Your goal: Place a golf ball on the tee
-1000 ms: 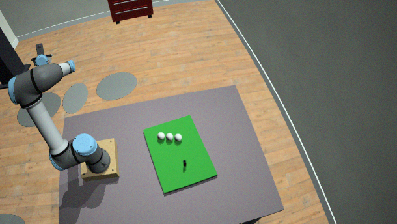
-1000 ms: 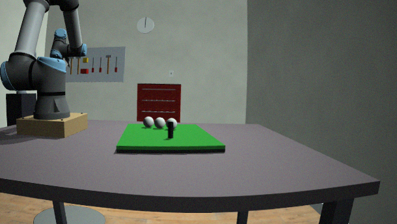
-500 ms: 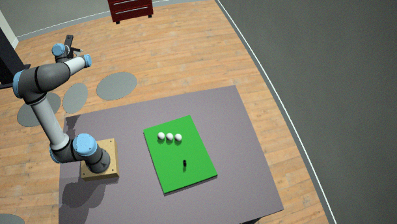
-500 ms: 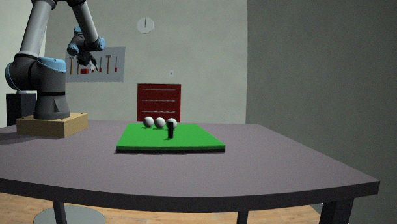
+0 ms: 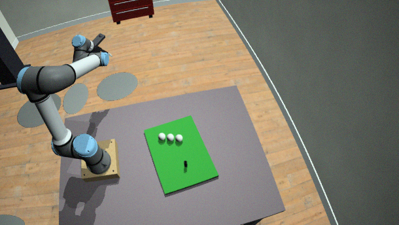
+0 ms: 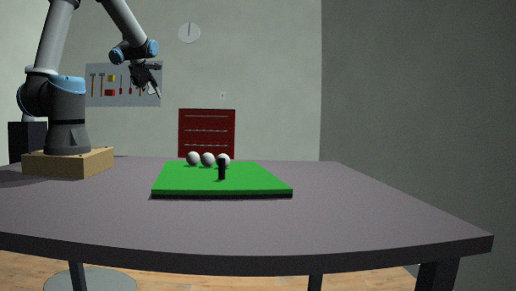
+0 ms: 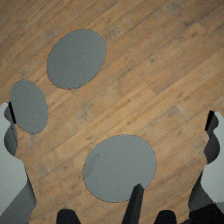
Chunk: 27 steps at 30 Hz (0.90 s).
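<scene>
Three white golf balls (image 5: 161,136) (image 5: 170,137) (image 5: 178,138) lie in a row near the far edge of a green mat (image 5: 196,154) (image 6: 254,182); they also show in the exterior view (image 6: 193,158) (image 6: 207,159) (image 6: 223,159). A short black rubber tee (image 5: 185,163) (image 6: 222,171) stands upright and bare on the mat, nearer the front. My gripper (image 5: 106,52) (image 6: 149,90) (image 7: 112,107) is open and empty. It hangs high over the floor, beyond the table's back left corner and far from the mat. The wrist view shows only floor.
The mat lies on a grey table (image 5: 235,131) (image 6: 338,211). The arm's base stands on a wooden block (image 5: 111,154) (image 6: 68,165) at the table's left. Grey round discs (image 5: 117,86) (image 7: 76,57) lie on the wooden floor. A red cabinet (image 5: 131,10) (image 6: 206,132) stands at the back.
</scene>
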Motion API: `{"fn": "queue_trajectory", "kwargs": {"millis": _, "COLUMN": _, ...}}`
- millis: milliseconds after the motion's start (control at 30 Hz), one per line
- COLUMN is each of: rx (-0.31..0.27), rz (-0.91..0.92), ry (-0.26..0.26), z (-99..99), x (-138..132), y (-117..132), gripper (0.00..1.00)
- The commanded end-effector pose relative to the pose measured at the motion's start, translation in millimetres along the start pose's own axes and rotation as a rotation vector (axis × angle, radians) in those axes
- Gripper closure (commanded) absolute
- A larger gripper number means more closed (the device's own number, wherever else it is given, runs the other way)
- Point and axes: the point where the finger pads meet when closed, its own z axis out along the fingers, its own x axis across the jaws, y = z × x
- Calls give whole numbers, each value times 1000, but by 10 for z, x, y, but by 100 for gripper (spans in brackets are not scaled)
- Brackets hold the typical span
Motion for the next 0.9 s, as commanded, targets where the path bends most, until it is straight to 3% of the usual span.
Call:
{"fn": "queue_trajectory", "kwargs": {"millis": 0, "rx": -50, "rz": 163, "ry": 139, "z": 2, "x": 993, "y": -210, "gripper": 0}}
{"fn": "queue_trajectory", "kwargs": {"millis": 67, "rx": -67, "rz": 220, "ry": 180, "z": -17, "x": 1315, "y": -233, "gripper": 0}}
{"fn": "queue_trajectory", "kwargs": {"millis": 133, "rx": -67, "rz": 220, "ry": 180, "z": -17, "x": 1315, "y": -233, "gripper": 0}}
{"fn": "queue_trajectory", "kwargs": {"millis": 167, "rx": -75, "rz": 248, "ry": 200, "z": -36, "x": 1773, "y": -284, "gripper": 0}}
{"fn": "queue_trajectory", "kwargs": {"millis": 400, "rx": -132, "rz": 439, "ry": 324, "z": -202, "x": 2818, "y": -199, "gripper": 0}}
{"fn": "queue_trajectory", "kwargs": {"millis": 633, "rx": -188, "rz": 615, "ry": 420, "z": -466, "x": 3870, "y": 41, "gripper": 0}}
{"fn": "queue_trajectory", "kwargs": {"millis": 700, "rx": -188, "rz": 615, "ry": 420, "z": -466, "x": 3870, "y": 41, "gripper": 0}}
{"fn": "queue_trajectory", "kwargs": {"millis": 733, "rx": -196, "rz": 639, "ry": 431, "z": -581, "x": 4295, "y": 143, "gripper": 0}}
{"fn": "queue_trajectory", "kwargs": {"millis": 867, "rx": -224, "rz": 728, "ry": 472, "z": -768, "x": 4785, "y": 357, "gripper": 0}}
